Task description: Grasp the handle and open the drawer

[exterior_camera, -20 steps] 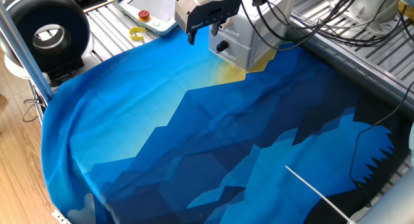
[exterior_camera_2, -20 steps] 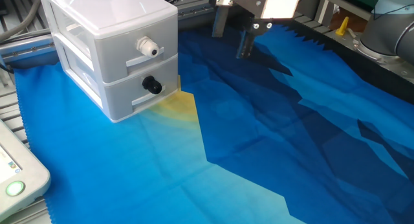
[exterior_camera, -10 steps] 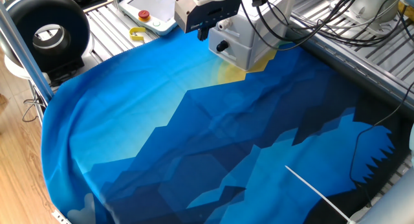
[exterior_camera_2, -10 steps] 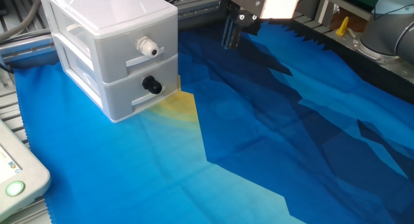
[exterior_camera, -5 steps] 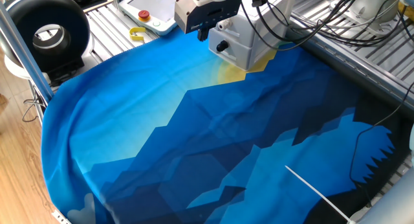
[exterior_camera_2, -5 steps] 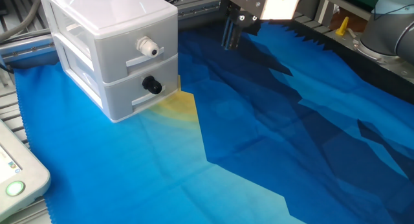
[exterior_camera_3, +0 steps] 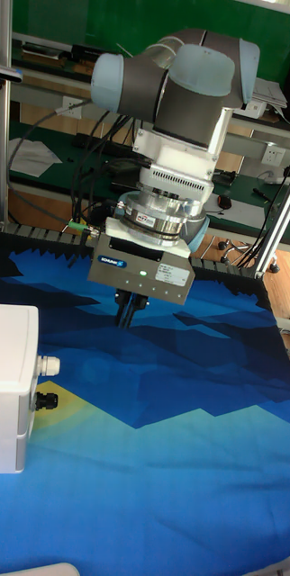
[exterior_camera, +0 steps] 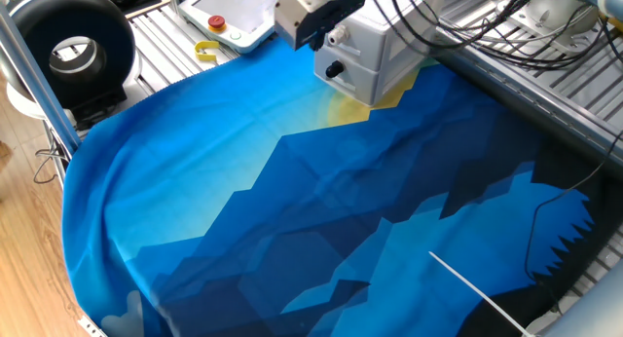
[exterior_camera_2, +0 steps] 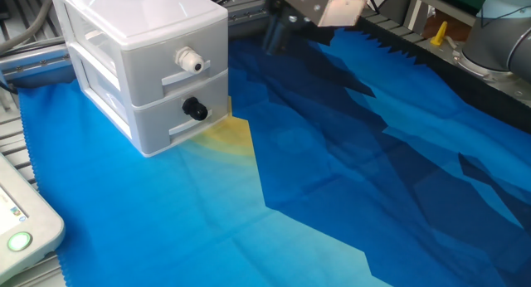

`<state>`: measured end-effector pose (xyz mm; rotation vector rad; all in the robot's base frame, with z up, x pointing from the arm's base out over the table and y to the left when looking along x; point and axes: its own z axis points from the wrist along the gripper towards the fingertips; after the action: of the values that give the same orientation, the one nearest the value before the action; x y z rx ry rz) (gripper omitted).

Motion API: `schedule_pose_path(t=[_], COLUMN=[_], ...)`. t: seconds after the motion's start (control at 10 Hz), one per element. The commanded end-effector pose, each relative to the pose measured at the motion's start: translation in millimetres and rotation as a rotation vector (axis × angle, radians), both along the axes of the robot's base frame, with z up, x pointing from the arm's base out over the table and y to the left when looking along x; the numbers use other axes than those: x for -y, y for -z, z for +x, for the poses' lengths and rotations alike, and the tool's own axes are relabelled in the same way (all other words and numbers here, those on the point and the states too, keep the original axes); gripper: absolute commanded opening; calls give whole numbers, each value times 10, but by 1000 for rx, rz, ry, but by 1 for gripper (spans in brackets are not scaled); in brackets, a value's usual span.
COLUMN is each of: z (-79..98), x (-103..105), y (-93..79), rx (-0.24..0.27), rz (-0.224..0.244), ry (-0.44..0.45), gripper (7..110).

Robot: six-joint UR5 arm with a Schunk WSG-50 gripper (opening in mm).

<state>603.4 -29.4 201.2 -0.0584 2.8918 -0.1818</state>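
The drawer (exterior_camera_2: 141,67) is a pale grey-white two-tier unit on the blue cloth; it also shows in one fixed view (exterior_camera: 380,59) and at the left edge of the tall fixed view (exterior_camera_3: 8,387). Its lower front carries the handle (exterior_camera_2: 195,109), a small black knob (exterior_camera: 334,71) (exterior_camera_3: 44,400). A white knob (exterior_camera_2: 189,60) sits on the upper front. My gripper (exterior_camera_3: 127,310) hangs above the cloth in front of the drawer, clear of the handle, fingers pressed together with nothing between them. It shows tilted in the other fixed view (exterior_camera_2: 275,36).
A white pendant (exterior_camera: 232,11) with a red button lies left of the drawer, with a yellow piece (exterior_camera: 206,52) beside it. A black round device (exterior_camera: 70,47) stands at the table's left corner. Cables (exterior_camera: 477,30) run over the grooved metal at the right.
The fingers went from open to shut. Since then the gripper has turned and shifted a little toward the drawer side. The drawer has not moved.
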Motion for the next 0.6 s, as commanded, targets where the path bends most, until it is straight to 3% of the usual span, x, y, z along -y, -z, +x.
schedule_pose_path(t=[0.0, 0.3, 0.5], z=[126, 293, 38], x=[192, 390, 733], y=[-23, -54, -38], rx=[47, 106, -22], rz=[-94, -202, -328], ry=[-104, -238, -288], gripper=[7, 7, 7])
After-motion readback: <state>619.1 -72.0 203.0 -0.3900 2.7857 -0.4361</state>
